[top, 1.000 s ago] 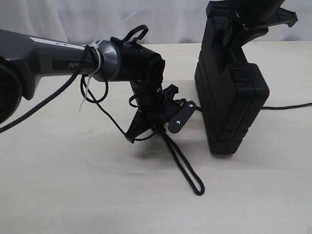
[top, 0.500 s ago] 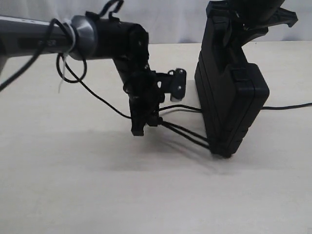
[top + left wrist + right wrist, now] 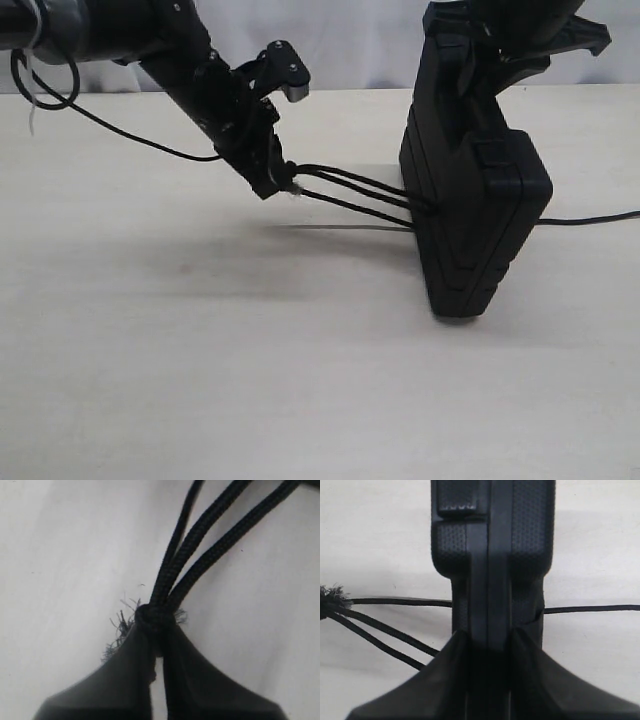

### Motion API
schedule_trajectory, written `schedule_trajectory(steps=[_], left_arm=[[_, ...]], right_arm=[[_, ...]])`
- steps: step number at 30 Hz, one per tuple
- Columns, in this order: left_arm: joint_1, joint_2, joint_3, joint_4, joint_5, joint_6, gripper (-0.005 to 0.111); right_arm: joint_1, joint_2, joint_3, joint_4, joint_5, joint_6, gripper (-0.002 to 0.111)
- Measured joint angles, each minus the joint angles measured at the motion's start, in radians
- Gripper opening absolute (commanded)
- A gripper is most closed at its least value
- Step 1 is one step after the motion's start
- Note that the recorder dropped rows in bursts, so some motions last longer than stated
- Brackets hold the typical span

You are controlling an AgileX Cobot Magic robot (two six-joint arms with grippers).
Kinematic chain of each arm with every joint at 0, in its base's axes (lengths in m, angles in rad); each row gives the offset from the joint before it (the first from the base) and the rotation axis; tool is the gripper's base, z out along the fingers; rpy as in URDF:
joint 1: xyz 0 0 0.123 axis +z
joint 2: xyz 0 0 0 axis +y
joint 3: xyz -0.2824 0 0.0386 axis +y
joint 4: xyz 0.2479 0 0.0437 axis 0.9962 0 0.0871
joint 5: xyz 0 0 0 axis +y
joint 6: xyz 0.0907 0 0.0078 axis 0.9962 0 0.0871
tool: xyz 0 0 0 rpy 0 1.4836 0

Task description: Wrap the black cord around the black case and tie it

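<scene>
1. The left gripper point(image 3: 283, 186) is clenched on the black cord point(image 3: 355, 196). In the left wrist view its two fingertips point(image 3: 142, 645) pinch together just behind a knot with frayed fibres.
2. From that knot three strands run taut and close together, clear of the table, across to the near side of the black case point(image 3: 475, 220).
3. The left arm point(image 3: 205, 85) comes in from the upper left and slopes down to the right, so the gripper hangs above the table with its tip aimed at the case. A thin glossy wire point(image 3: 120, 135) sags in a loop beneath the arm.
4. The right gripper point(image 3: 505, 45) grasps the case from above, one finger on each side of its narrow handle, as the right wrist view shows point(image 3: 487, 645).
5. The case stands on end, upright, with its lower corner at the table; I cannot tell whether it rests there.
6. Past the case, one strand of the cord lies along the table towards the right edge of the exterior view.
7. The table point(image 3: 250, 380) is pale, matt beige, with soft shadows under the arm and beside the case.
8. Behind the table hangs a pale backdrop point(image 3: 350, 45).
</scene>
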Motion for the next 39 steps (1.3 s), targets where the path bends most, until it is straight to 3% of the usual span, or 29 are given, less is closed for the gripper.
schedule_trajectory(steps=[11,19,24,29,33,39], left_arm=[[0.009,-0.061,0.0,-0.082,-0.183,-0.083,0.0],[0.031,-0.075,0.0,-0.154,-0.208,-0.117,0.0],[0.031,-0.075,0.0,-0.155,-0.157,-0.1,0.0],[0.025,-0.075,0.0,-0.016,0.047,0.155,0.0],[0.007,-0.059,0.0,0.082,0.131,0.158,0.017],[0.005,-0.005,0.0,0.122,0.06,-0.242,0.056]], right_arm=[[0.0,0.0,0.0,0.0,0.0,0.0,0.004],[0.0,0.0,0.0,0.0,0.0,0.0,0.004],[0.0,0.0,0.0,0.0,0.0,0.0,0.004],[0.0,0.0,0.0,0.0,0.0,0.0,0.004],[0.0,0.0,0.0,0.0,0.0,0.0,0.004],[0.0,0.0,0.0,0.0,0.0,0.0,0.004]])
